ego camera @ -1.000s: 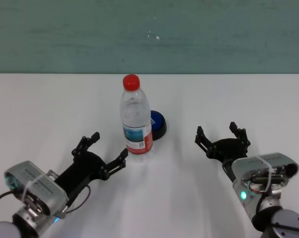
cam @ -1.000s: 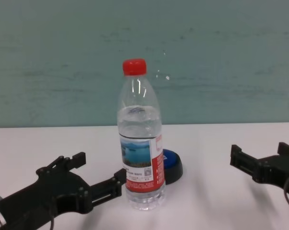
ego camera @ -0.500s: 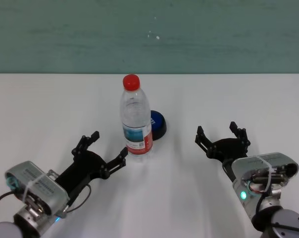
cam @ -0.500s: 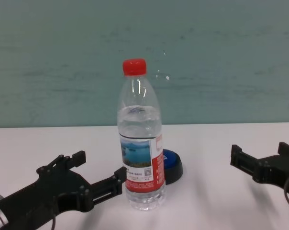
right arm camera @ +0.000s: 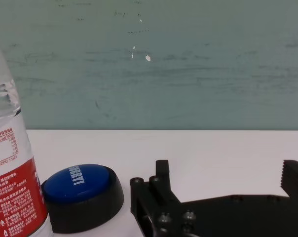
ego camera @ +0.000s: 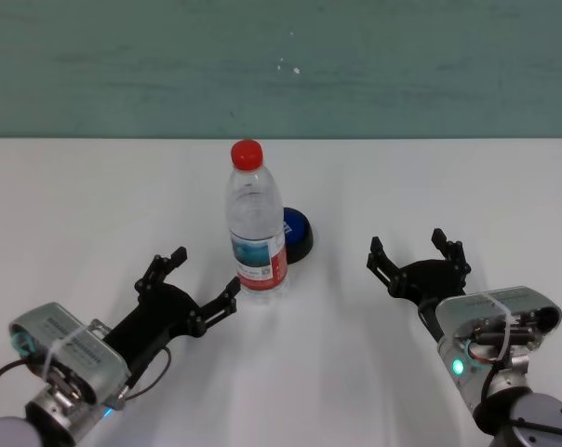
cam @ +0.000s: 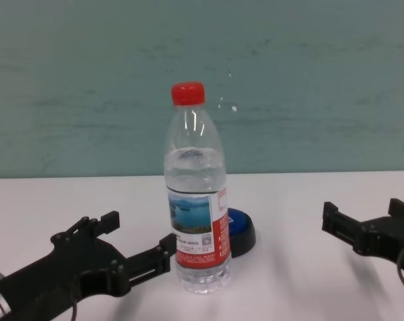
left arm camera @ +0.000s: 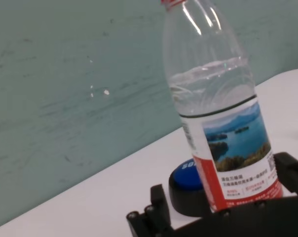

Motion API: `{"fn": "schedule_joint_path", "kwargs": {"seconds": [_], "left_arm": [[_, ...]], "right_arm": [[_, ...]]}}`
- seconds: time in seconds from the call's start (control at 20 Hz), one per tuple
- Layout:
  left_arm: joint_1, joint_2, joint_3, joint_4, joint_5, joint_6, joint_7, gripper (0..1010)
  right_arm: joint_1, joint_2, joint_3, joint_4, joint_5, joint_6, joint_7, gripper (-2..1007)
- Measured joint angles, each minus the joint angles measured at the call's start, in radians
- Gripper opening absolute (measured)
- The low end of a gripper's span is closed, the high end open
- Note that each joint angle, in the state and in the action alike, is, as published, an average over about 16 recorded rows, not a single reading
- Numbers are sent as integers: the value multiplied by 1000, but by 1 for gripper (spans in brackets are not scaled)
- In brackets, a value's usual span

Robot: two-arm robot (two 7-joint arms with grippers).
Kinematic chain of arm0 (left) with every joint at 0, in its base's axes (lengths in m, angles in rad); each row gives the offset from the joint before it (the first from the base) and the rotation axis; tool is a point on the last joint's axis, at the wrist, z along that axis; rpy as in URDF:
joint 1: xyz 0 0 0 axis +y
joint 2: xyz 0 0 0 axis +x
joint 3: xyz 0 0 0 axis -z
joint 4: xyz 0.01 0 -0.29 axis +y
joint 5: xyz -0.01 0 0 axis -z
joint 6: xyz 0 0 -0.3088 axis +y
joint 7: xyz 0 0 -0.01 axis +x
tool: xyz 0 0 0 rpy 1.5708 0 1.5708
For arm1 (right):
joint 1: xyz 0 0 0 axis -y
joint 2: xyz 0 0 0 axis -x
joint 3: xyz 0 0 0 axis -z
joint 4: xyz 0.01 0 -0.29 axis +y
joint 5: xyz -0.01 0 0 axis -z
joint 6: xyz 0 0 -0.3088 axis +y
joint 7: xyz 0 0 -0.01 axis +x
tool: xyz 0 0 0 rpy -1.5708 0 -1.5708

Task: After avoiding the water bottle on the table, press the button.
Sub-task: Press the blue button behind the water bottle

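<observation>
1. Since my two arms sit nearest, they are entered first: my left gripper [ego camera: 198, 285] low over the surface [ego camera: 76, 205], fingers spread wide and holding nothing, its right-hand fingertip just beside the base of the water bottle [ego camera: 257, 223]; whether it touches, I cannot tell.
2. Right gripper [ego camera: 414, 259]: fingers likewise open and empty, low over the surface on my right, well apart from the bottle, pointing away from me.
3. Water bottle: upright, red cap on, partly filled, standing between my two grippers and nearer the left one. In the chest view it stands directly before the button [cam: 241, 229] and hides part of it.
4. Button: blue dome on a black base, just behind the bottle and slightly to its right. From the right wrist view its blue top [right arm camera: 80, 182] shows in full, beside the bottle and not blocked.
5. Handling note, as a judgement: the right side offers the open path. I would bring the right fingers in from that side, keep them off the bottle's label, and press straight down on the dome's centre. The left fingers should not swing inward, or the bottle may tip.
</observation>
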Motion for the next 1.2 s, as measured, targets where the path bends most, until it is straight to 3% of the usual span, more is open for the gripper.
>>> {"fn": "schedule_joint_path", "kwargs": {"seconds": [0.25, 0.6, 1.2], "left_arm": [[27, 12, -7, -32, 10, -2, 6, 1000], [100, 39, -34, -113, 17, -5, 15, 1000], [207, 83, -96, -224, -22, -7, -5, 1000]], "right_arm": [[0, 0, 0, 0, 0, 0, 0, 1004], [0, 0, 0, 0, 0, 0, 0, 1004], [0, 0, 0, 0, 0, 0, 0, 1004]]}}
